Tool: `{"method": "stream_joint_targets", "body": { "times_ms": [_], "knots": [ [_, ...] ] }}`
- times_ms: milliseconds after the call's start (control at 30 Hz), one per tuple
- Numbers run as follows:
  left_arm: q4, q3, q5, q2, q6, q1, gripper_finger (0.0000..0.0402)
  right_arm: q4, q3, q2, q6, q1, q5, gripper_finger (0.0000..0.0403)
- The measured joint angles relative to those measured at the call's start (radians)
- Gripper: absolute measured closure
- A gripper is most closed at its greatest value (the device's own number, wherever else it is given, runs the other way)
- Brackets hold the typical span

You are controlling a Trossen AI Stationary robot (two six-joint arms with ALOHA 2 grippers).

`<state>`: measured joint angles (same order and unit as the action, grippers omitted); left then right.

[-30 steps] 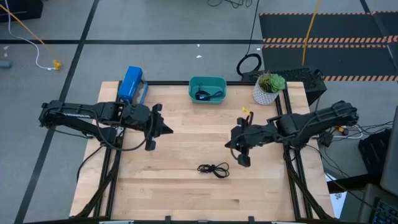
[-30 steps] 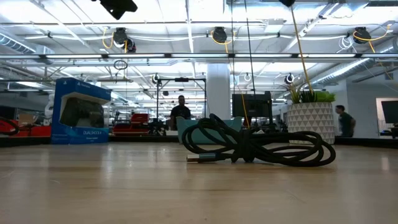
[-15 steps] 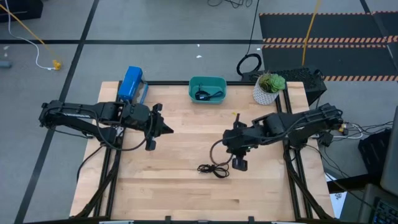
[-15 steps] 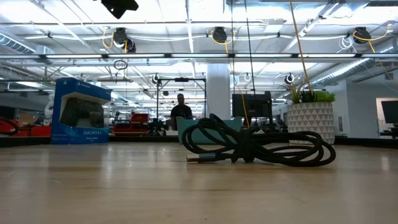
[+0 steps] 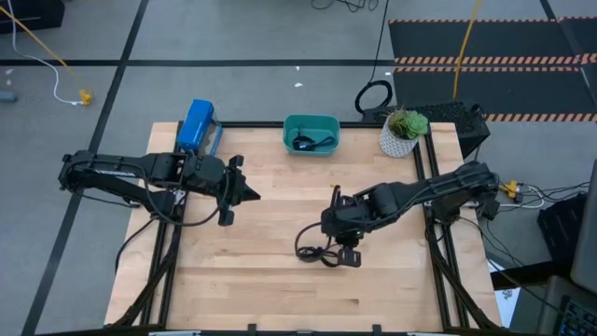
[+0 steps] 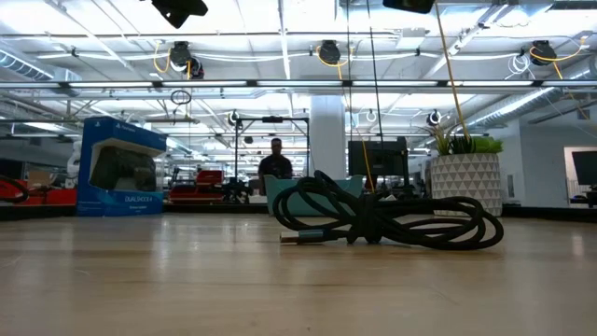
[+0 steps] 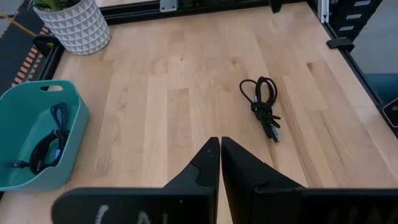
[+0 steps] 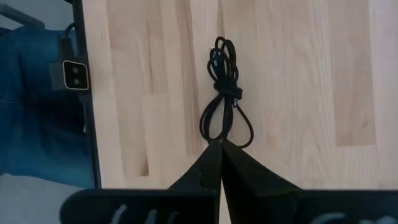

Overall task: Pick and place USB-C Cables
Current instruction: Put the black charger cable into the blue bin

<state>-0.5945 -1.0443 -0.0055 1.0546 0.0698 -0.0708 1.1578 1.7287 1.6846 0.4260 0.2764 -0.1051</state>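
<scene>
A black USB-C cable bundle (image 5: pixel 317 253) lies flat on the wooden table, toward its near middle; it also shows in the low view (image 6: pixel 382 220) and in the right wrist view (image 8: pixel 224 93). My right gripper (image 5: pixel 340 250) is shut and hovers above the bundle's right end without touching it. A teal bin (image 5: pixel 291 123) at the table's far edge holds a black cable and a bluish-grey cable (image 7: pixel 46 140). My left gripper (image 5: pixel 256 195) is shut and empty, raised over the table's left half.
A blue box (image 5: pixel 196 125) stands at the far left and a potted plant in a white pot (image 5: pixel 402 133) at the far right. A large black cable loop (image 5: pixel 373 96) lies on the floor beyond the table. Bare wood lies around the bundle. A person (image 6: pixel 277 161) stands far behind.
My right gripper has gone toward the table's left and near edges, from the right side of the table to a place over the black cable bundle. The bundle has stayed where it was.
</scene>
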Motion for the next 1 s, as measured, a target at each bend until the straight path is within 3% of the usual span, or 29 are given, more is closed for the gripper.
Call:
{"method": "stream_joint_targets", "body": {
  "times_ms": [367,1000],
  "knots": [
    [0.0,0.0,0.0,0.0,-0.002,0.0,0.0381,-0.103,-0.107,0.009,0.018,0.013,0.056,0.0371],
    [0.016,0.0,-0.001,0.0,0.003,0.0,0.038,-0.493,-0.458,0.009,0.025,0.013,0.052,0.0215]
  ]
}}
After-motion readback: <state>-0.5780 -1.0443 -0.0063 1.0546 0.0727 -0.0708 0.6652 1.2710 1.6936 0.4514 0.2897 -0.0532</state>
